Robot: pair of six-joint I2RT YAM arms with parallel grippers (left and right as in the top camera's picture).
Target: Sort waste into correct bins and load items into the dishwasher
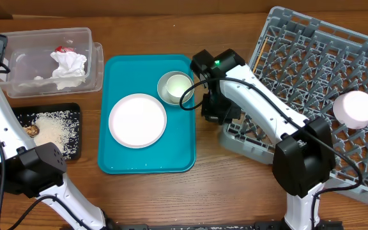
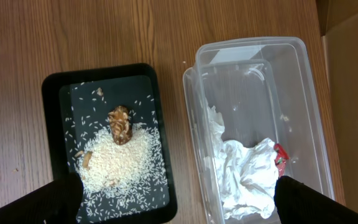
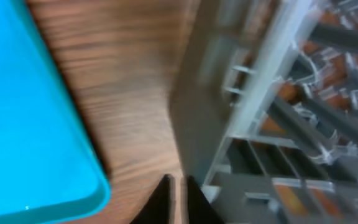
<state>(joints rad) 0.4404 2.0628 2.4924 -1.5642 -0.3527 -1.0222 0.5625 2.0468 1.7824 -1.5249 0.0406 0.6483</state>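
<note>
R gripper (image 3: 178, 190) shut, empty, btwn teal tray (image 3: 30, 124) & rack (image 3: 272, 112). L gripper (image 2: 179, 208) wide open, empty, over black tray (image 2: 51, 124) & tub (image 2: 247, 45). Step: rack loading; plate (image 1: 137, 120) + metal bowl (image 1: 175, 87) on teal tray. Next: keep R shut, push rack straighter.

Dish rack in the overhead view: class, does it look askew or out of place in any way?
Yes. The grey dish rack sits skewed: its edges run at a slant to the teal tray, which lies square to the picture. A white dish rests inside it; nothing there looks broken.

One plate (image 1: 137, 120), one dish rack (image 1: 312, 54)
</note>
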